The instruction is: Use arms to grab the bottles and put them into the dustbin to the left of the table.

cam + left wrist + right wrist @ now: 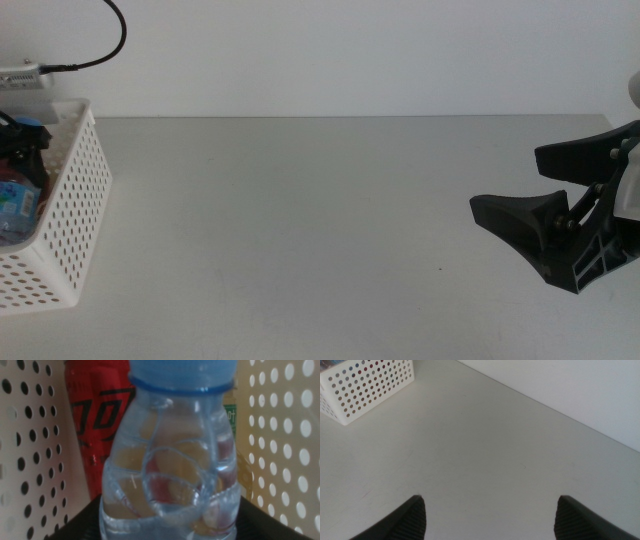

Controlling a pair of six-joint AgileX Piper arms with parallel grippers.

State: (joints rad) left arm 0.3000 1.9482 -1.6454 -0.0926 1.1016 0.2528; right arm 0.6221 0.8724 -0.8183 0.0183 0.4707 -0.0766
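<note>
Bin [70, 210]: white, perforated, at 9 o'clock on the bench [300, 230], against the left edge of the middle view; seen again far off in the right wrist view [370, 385], standing on bare grey surface.

Bin contents, middle view: dark arm hardware [22, 140] reaching in over the rim; below it a patch of blue and red [15, 205], too small to sort.

Bin contents, left wrist view: water bottle [170, 460], clear, blue cap, tilted over, filling the frame between dotted white walls [280, 435]. Red can [100, 420] behind it at 11 o'clock, upright, black lettering, close to the left wall. Tea bottle [231, 415] behind at 2 o'clock, mostly hidden, only a strip of green label and pale yellow showing past the water bottle's shoulder.

Left end effector [165, 527]: inside the bin, dark jaws low on either side of the water bottle's base; pinching or merely flanking, cannot tell.

Cable [95, 45]: black, looping down the white wall above the bin.

Bench centre: plain light grey.

Right end effector [545, 185]: at 3 o'clock, hanging above the bench, well apart from the bin, jaws spread wide with nothing between them; same seen in the right wrist view [490, 515], two dark tips far apart over bare surface.
</note>
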